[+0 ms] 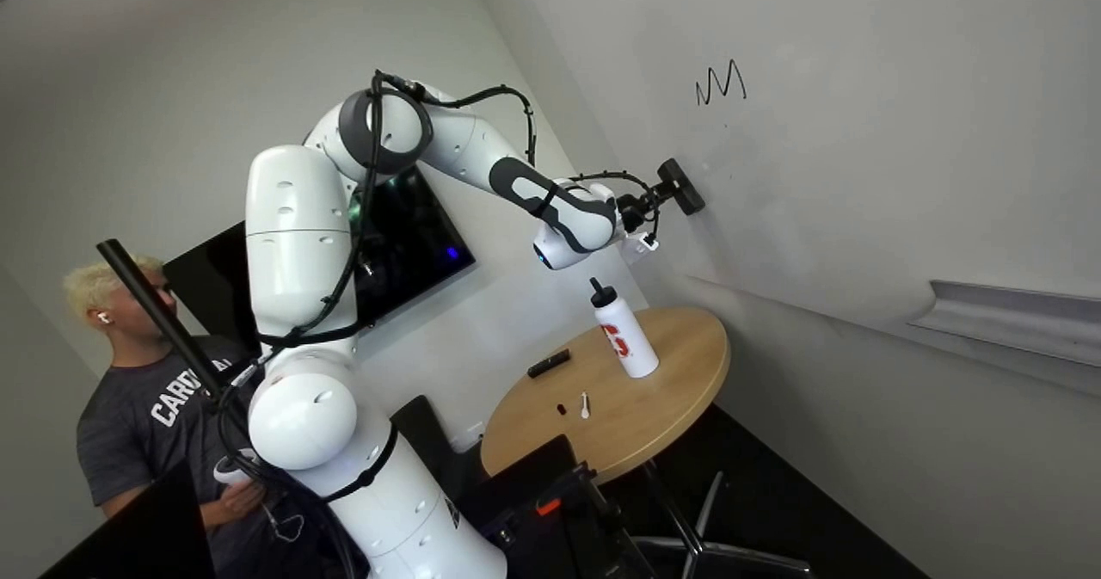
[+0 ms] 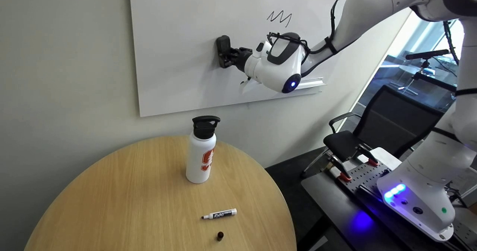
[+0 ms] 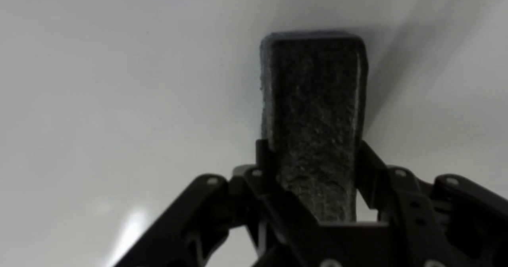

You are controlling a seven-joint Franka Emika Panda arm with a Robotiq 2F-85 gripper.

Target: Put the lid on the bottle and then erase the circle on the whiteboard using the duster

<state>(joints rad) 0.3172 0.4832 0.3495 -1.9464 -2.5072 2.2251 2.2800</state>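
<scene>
Pale wood stands at the left in an exterior view: a round table (image 2: pixel 123 191), and on its far side, right of its middle, the upright bottle (image 2: pixel 198 157) with the black lid (image 2: pixel 204 128) sitting on top; how tightly, I cannot tell. Right of the bottle and higher, the duster (image 2: pixel 223 46) is at the face of the whiteboard (image 2: pixel 175 68), touching or all but, its long axis roughly upright. Reaching in from the right on the only arm (image 2: pixel 367 12), the gripper (image 3: pixel 312 160) pinches the duster by its two long sides. The circle does not show; whether it is under the duster or already wiped, I cannot tell. Farther right and higher, well apart, is the zigzag (image 2: pixel 280 18). The lid step looks done to me and the erasing in hand. With the duster upright, sideways strokes should sweep the broader band; a long one up to the right would risk the zigzag.

Counted left to right: one table, one bottle, one lid, one marker (image 2: pixel 219 214), one small dark cap-like piece (image 2: pixel 220 236) near it, one duster, one gripper, one zigzag; no circle in sight. In an exterior view there are also one person (image 1: pixel 146 424) and, to the right, one black bar (image 1: pixel 549 363) on the table.
</scene>
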